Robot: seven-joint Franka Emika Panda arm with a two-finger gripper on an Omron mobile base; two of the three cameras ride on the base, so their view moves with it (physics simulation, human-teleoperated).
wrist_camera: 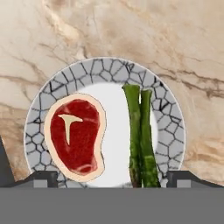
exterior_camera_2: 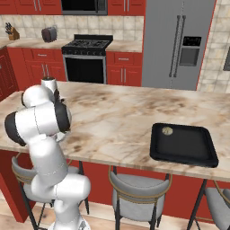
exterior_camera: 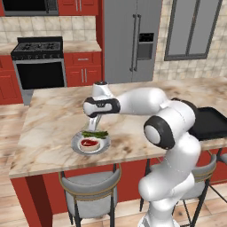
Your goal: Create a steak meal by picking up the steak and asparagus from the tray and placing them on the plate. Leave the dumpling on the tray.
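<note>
The round plate (wrist_camera: 170, 127) with its grey cracked rim lies on the marble counter right under the hand. On it rest the red steak (wrist_camera: 76, 138) with its pale fat rim and, beside it, the green asparagus (wrist_camera: 141, 135). My gripper (wrist_camera: 113, 179) hangs just above the plate, open, its fingertips (wrist_camera: 41, 178) wide apart and holding nothing. From the left base view the gripper (exterior_camera: 92, 126) stands over the plate (exterior_camera: 76, 146), the steak (exterior_camera: 88, 142) and the asparagus (exterior_camera: 95, 133). The black tray (exterior_camera_2: 184, 148) sits to the right with the pale dumpling (exterior_camera_2: 167, 131) in its far left corner.
The plate lies near the counter's front edge (exterior_camera: 66, 166), with bar stools (exterior_camera: 91, 193) below it. My arm's elbow (exterior_camera: 166, 128) covers part of the tray (exterior_camera: 212, 124) in the left base view. A stove (exterior_camera_2: 87, 56) and a fridge (exterior_camera_2: 177, 42) stand at the back wall.
</note>
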